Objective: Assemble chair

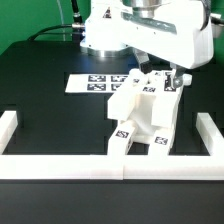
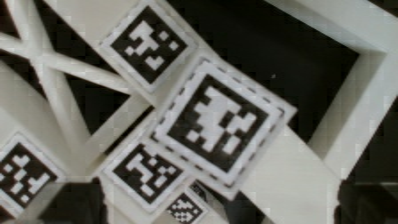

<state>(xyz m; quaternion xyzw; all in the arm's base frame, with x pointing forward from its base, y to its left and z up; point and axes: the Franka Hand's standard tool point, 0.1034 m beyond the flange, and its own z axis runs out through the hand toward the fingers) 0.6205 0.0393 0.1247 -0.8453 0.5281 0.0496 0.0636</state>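
The chair (image 1: pixel 143 118) is a partly joined stack of chunky white tagged parts, standing just behind the front rail, right of the middle. My gripper (image 1: pixel 173 82) hangs over its upper right corner, close to the top part. Whether it touches that part I cannot tell. In the wrist view, white bars and a plate of the chair (image 2: pixel 217 118) with large square tags fill the picture. The gripper (image 2: pixel 210 206) is open, its dark fingers (image 2: pixel 25 200) far apart at the picture's edges. Nothing is clamped between them.
The marker board (image 1: pixel 98 83) lies flat on the black table behind the chair, towards the exterior view's left. White border rails run along the left (image 1: pixel 8 128), the front (image 1: pixel 100 166) and the right (image 1: pixel 209 135). The arm's white base (image 1: pixel 100 35) stands at the back.
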